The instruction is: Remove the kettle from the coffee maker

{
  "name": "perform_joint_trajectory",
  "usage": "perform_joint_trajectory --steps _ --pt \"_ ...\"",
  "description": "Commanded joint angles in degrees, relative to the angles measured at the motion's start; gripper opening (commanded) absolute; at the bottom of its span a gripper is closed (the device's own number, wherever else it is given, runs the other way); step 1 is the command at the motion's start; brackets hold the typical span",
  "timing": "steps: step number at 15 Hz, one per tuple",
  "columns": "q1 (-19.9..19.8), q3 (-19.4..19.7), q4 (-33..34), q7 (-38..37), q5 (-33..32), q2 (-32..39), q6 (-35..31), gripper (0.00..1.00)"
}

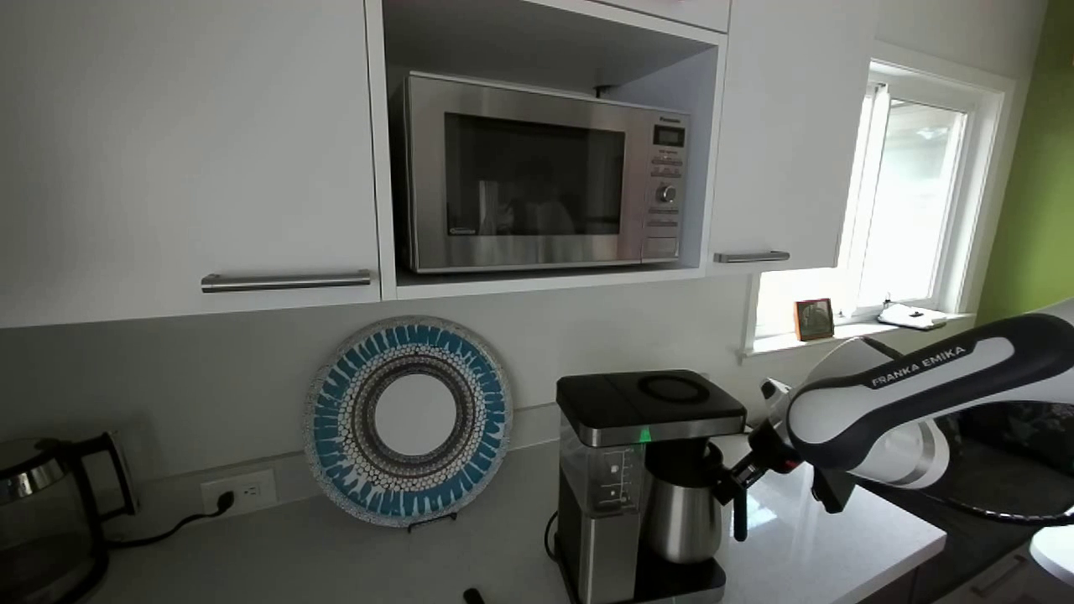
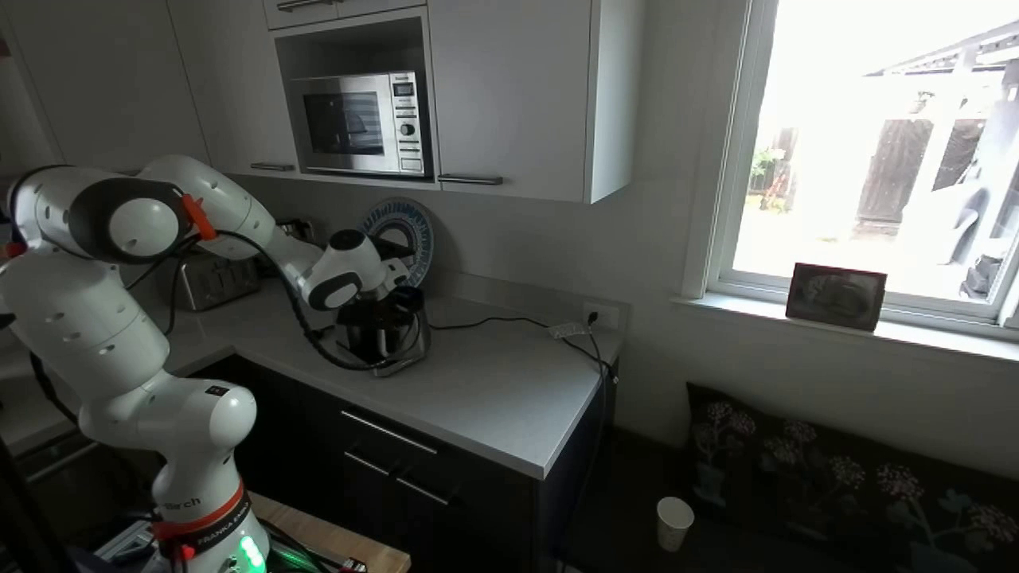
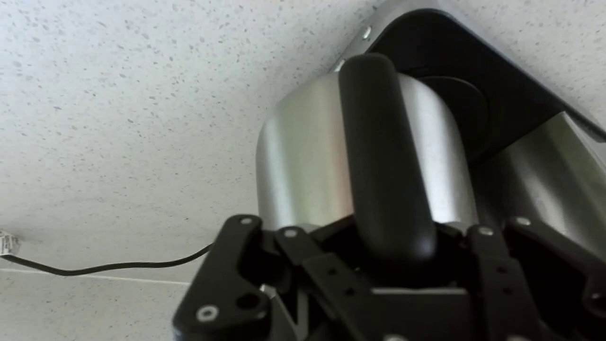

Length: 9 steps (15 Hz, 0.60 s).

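Pale counter (image 1: 352, 562) under white cabinets (image 1: 185, 151), window (image 1: 910, 201) at the right of the frame. Kettle (image 1: 684, 524) is lower right in an exterior view, beneath the black top (image 1: 617, 398) of the coffee maker (image 1: 608, 537): not out yet. My gripper (image 3: 395, 224) is at its handle (image 3: 381, 142) in the wrist view; jaws are fully shut, not around it, contact faces hidden. My judgement: reach done, grasp and drawing-out left. Whether kettle and black base (image 3: 426, 38) touch, I cannot tell; part of the base shows bare, upper right of the wrist view. Kettle's look: brushed steel, rounded lower edge, streaky reflections, roughly upright. Handle thick, matte black, blunt-ended.
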State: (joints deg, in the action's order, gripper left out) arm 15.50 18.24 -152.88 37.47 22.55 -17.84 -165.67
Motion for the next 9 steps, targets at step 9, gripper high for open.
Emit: perform_joint_trajectory --steps 9 --pt "-3.9 -0.5 0.1 -1.1 -2.7 2.7 -5.2 0.00"
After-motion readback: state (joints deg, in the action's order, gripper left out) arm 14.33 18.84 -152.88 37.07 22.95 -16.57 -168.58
